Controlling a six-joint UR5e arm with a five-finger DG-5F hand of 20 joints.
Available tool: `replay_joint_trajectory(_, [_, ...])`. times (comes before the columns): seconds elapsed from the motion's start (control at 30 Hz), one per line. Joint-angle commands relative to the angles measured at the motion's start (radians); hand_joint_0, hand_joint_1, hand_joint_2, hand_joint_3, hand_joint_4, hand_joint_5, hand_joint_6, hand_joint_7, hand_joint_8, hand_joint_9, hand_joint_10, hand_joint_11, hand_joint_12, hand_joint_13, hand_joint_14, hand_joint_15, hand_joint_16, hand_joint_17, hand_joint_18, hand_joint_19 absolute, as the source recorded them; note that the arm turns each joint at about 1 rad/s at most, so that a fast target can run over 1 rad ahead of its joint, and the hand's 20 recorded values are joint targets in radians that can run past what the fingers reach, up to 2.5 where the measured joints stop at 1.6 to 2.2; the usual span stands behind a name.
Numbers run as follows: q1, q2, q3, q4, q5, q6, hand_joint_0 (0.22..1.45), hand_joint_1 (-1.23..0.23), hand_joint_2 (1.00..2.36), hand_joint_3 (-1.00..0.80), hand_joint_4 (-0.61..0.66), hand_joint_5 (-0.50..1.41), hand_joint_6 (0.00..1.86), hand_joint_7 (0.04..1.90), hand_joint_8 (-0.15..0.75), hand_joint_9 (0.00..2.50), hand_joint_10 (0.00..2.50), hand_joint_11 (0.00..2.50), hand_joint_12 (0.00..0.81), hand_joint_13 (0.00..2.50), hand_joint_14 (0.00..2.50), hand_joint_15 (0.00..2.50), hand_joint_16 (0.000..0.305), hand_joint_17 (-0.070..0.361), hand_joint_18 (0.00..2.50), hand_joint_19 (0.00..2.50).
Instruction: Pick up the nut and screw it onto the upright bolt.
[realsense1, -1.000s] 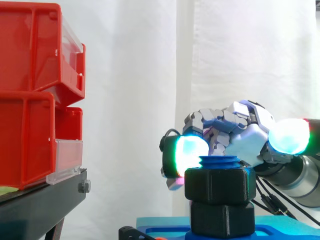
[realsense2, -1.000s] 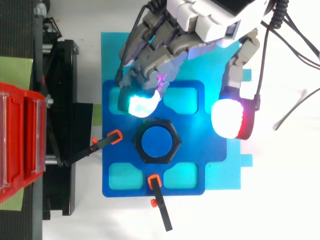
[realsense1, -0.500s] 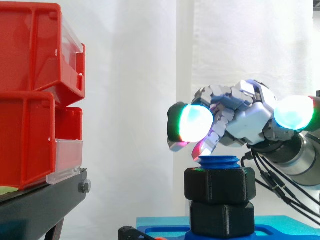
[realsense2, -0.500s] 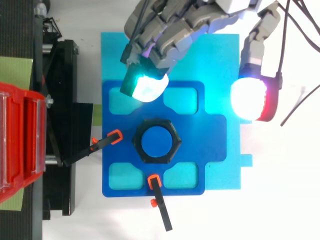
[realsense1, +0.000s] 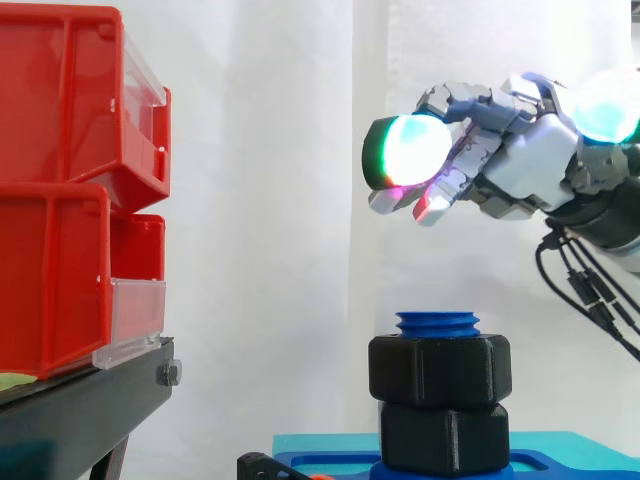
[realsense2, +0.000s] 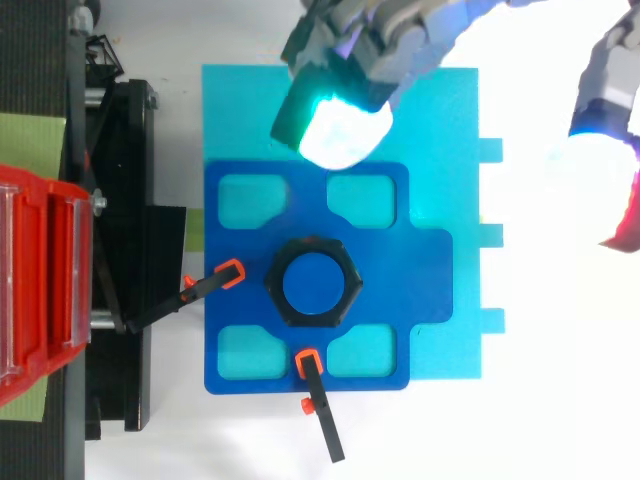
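A white curtain (realsense1: 270, 200) covers the background of the side view. Red bins (realsense1: 60, 200) are stacked at the left edge on a black stand (realsense1: 80, 410). In the middle of the top view a cyan mat (realsense2: 440, 120) carries a darker blue plate (realsense2: 420, 270) with four cut-out windows. The hand (realsense1: 520, 165) hangs in the upper right of the side view, well above the plate, its fingers loosely spread with the thumb wide apart, holding nothing. The black nut (realsense1: 440, 370) sits threaded on the upright blue bolt (realsense1: 437, 322) at the plate's centre, above a second black hexagon. Two orange-tipped clamps (realsense2: 215, 282) reach the plate from the left and bottom
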Motion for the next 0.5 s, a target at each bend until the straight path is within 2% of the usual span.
replay_joint_trajectory(0.0, [0.007, 0.042, -0.048, -0.065, 0.105, -0.054, 0.42, -0.36, 1.0, -0.5, 0.21, -0.19, 0.5, 0.73, 0.27, 0.84, 0.0, 0.0, 0.347, 0.63, 0.0, 0.04, 0.045, 0.102, 0.5, 0.24])
replay_joint_trajectory(0.03, [0.018, 0.079, -0.09, -0.113, 0.182, -0.114, 0.42, -0.36, 1.0, -0.5, 0.21, -0.19, 0.5, 0.72, 0.269, 0.84, 0.0, 0.0, 0.346, 0.63, 0.0, 0.04, 0.046, 0.102, 0.5, 0.24])
replay_joint_trajectory(0.07, [0.024, 0.091, -0.104, -0.131, 0.213, -0.139, 0.42, -0.36, 1.0, -0.5, 0.21, -0.19, 0.5, 0.73, 0.27, 0.84, 0.0, 0.0, 0.348, 0.63, 0.0, 0.04, 0.045, 0.102, 0.5, 0.24])
replay_joint_trajectory(0.1, [0.027, 0.098, -0.112, -0.14, 0.23, -0.149, 0.42, -0.36, 1.0, -0.5, 0.21, -0.19, 0.5, 0.73, 0.269, 0.84, 0.0, 0.0, 0.348, 0.63, 0.0, 0.04, 0.045, 0.102, 0.5, 0.25])
replay_joint_trajectory(0.17, [0.056, 0.152, -0.164, -0.283, 0.349, -0.206, 0.42, -0.37, 1.0, -0.5, 0.21, -0.19, 0.5, 0.73, 0.268, 0.84, 0.0, 0.0, 0.346, 0.63, 0.0, 0.04, 0.045, 0.101, 0.5, 0.25])
replay_joint_trajectory(0.27, [0.067, 0.183, -0.187, -0.344, 0.401, -0.206, 0.42, -0.37, 1.0, -0.5, 0.22, -0.19, 0.5, 0.73, 0.269, 0.84, 0.0, 0.0, 0.346, 0.62, 0.0, 0.04, 0.045, 0.101, 0.5, 0.25])
replay_joint_trajectory(0.3, [0.073, 0.209, -0.199, -0.381, 0.434, -0.203, 0.42, -0.37, 1.0, -0.5, 0.22, -0.18, 0.5, 0.73, 0.271, 0.84, 0.0, 0.0, 0.345, 0.62, 0.0, 0.04, 0.045, 0.101, 0.5, 0.25])
replay_joint_trajectory(0.4, [0.078, 0.243, -0.227, -0.419, 0.461, -0.191, 0.43, -0.37, 1.0, -0.5, 0.22, -0.18, 0.5, 0.74, 0.272, 0.85, 0.0, 0.0, 0.346, 0.62, 0.0, 0.04, 0.045, 0.102, 0.5, 0.25])
replay_joint_trajectory(0.47, [0.084, 0.289, -0.285, -0.436, 0.475, -0.168, 0.43, -0.37, 1.0, -0.5, 0.22, -0.18, 0.5, 0.74, 0.271, 0.85, 0.0, 0.0, 0.347, 0.62, 0.0, 0.04, 0.045, 0.102, 0.5, 0.25])
